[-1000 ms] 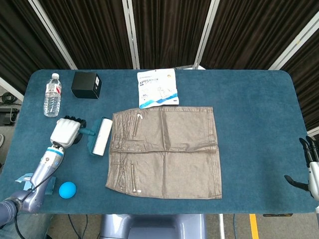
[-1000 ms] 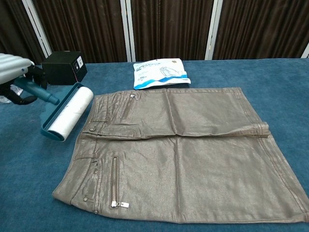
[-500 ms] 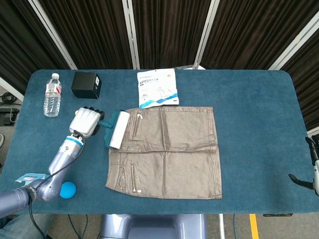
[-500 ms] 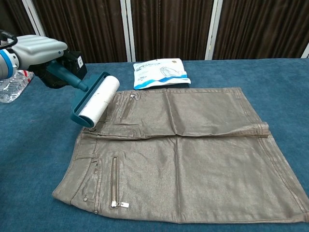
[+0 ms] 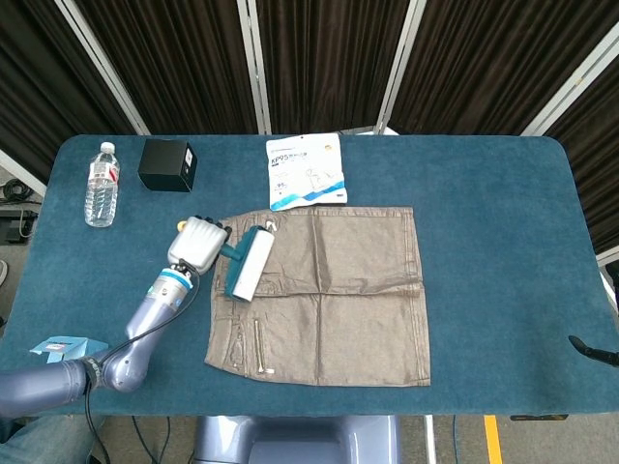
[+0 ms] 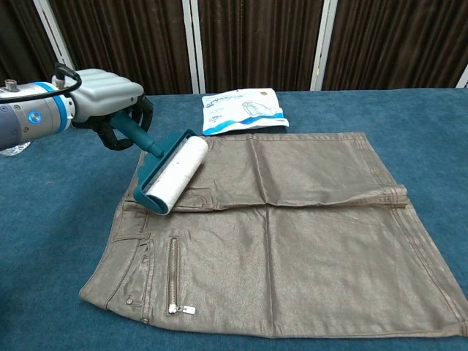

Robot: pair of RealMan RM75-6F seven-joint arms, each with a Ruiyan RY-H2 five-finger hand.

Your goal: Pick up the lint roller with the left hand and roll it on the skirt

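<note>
Left hand (image 6: 102, 95) wrapped tight round the teal handle of the roller (image 6: 170, 175), fingers mostly tucked under so hard to see them properly. Roller's white drum lying on the skirt (image 6: 307, 241), up at the waistband end near the zips. Right hand (image 5: 595, 350) barely poking in at the head view's right edge, just a dark sliver, so can't tell if clenched or loose. Further out on the table (image 5: 503, 213): mask pack (image 5: 307, 171), black box (image 5: 167, 164), bottle (image 5: 101, 184).
</note>
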